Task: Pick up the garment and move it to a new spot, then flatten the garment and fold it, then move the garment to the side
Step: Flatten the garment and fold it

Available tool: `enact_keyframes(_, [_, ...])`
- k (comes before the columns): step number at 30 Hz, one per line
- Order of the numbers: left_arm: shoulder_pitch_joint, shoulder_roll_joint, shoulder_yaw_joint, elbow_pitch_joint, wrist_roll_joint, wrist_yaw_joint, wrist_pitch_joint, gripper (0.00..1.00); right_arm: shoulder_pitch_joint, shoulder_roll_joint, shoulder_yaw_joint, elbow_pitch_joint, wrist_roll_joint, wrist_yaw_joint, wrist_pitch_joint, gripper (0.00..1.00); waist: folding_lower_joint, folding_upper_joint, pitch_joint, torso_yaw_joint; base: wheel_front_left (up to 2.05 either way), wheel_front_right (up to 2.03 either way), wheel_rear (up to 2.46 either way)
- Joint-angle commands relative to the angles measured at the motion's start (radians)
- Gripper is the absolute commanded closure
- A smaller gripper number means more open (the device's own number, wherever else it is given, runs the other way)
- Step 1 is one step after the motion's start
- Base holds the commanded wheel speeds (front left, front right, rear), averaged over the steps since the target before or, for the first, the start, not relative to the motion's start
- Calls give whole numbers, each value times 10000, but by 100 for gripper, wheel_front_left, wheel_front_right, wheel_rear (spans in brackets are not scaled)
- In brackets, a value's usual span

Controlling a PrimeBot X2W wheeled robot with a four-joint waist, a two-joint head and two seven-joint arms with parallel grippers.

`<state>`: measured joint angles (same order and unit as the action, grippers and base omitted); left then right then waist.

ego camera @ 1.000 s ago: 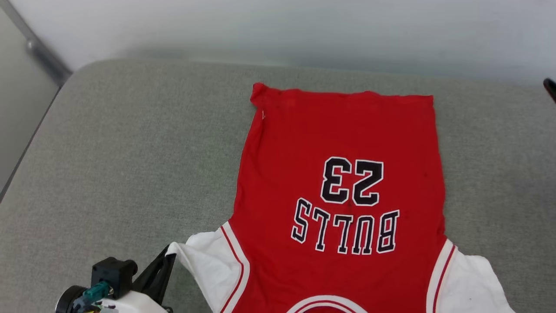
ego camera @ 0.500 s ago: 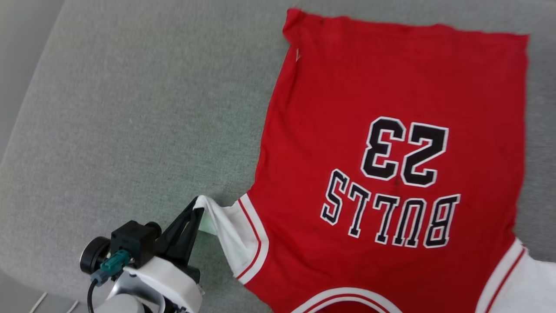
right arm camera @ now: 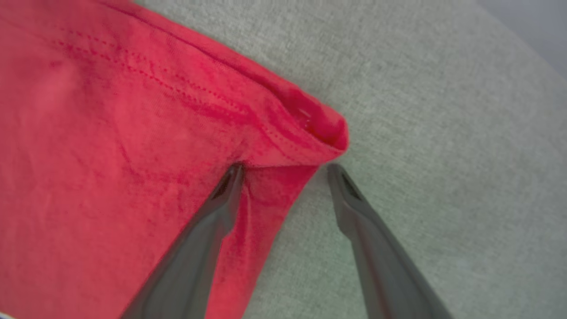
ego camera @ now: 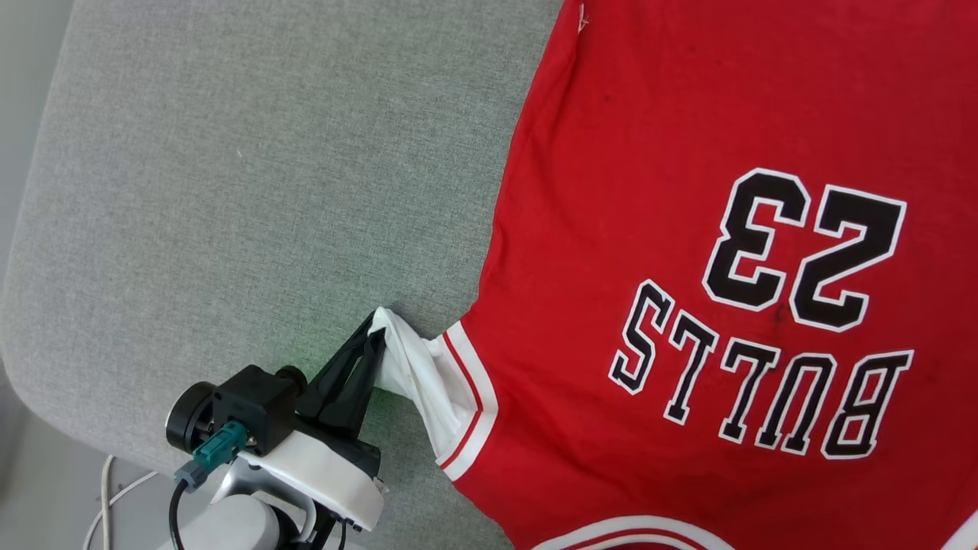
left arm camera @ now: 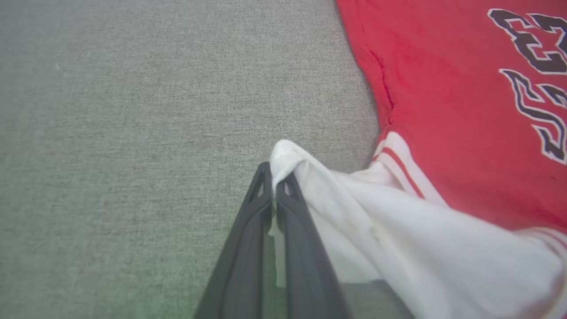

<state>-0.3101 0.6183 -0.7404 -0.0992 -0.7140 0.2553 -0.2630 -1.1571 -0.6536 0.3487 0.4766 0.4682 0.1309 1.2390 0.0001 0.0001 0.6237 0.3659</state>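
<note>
A grey upholstered surface [ego camera: 252,191] carries the red jersey [ego camera: 649,229]. It lies spread flat towards the right, and its black, white-outlined "BULLS 23" reads upside down in the head view. The left wrist view shows up close the left gripper [left arm camera: 272,177], jaws pressed together on the bunched white sleeve [left arm camera: 376,221] at the near left. The right wrist view shows the right gripper [right arm camera: 285,168], jaws spread wide around a curled red hem corner [right arm camera: 319,124] and gripping nothing.

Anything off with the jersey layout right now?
Two oddities: the jersey has its white sleeve bunched, pinched in the left gripper, jaws shut; its hem corner by the open right gripper is curled over.
</note>
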Motion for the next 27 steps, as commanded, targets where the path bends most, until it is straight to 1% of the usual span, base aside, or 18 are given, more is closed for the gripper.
enact_keyframes(1, [-72,-71,44,13,88,-32,-24,100,689,199,197,324,62,-4,-13,0,-1,-1,116,92,0,0,0])
enact_keyframes(3, [-88,-116,80,55,103,-67,-24,100,880,234,267,447,83,-2,-56,0,-1,-1,106,82,0,0,0])
enact_keyframes(4, [-102,-130,92,76,134,-69,-24,100,900,251,264,475,114,-2,-89,68,-1,-1,71,66,0,0,0])
enact_keyframes(5, [-105,-147,102,99,150,-81,-24,100,869,265,267,439,149,-2,-172,100,-1,-1,16,46,0,0,0])
enact_keyframes(11, [166,-182,155,308,69,-92,-24,100,453,227,267,344,257,-4,-1022,100,-1,-1,-713,-225,0,0,0])
enact_keyframes(15, [413,-125,214,447,-15,-19,-24,100,431,201,308,240,760,-4,-1722,100,-1,-1,-1505,-476,0,0,0])
enact_keyframes(17, [562,-75,228,482,-44,8,-23,100,669,-75,580,50,1004,-5,-1961,100,-1,-1,-1931,-588,0,0,0])
enact_keyframes(20, [846,49,240,539,-171,97,11,100,1161,-616,1063,-550,1574,-4,-2277,100,-1,-1,-2590,-795,0,0,0])
enact_keyframes(22, [1061,139,250,520,-253,166,40,100,1609,-1116,1294,-1095,2029,-5,-2439,100,-1,-1,-2991,-955,0,0,0])
enact_keyframes(27, [1709,439,343,421,-475,443,92,100,3336,-2411,1735,-2574,3081,-5,-2804,100,-1,-1,-3948,-1433,0,0,0])
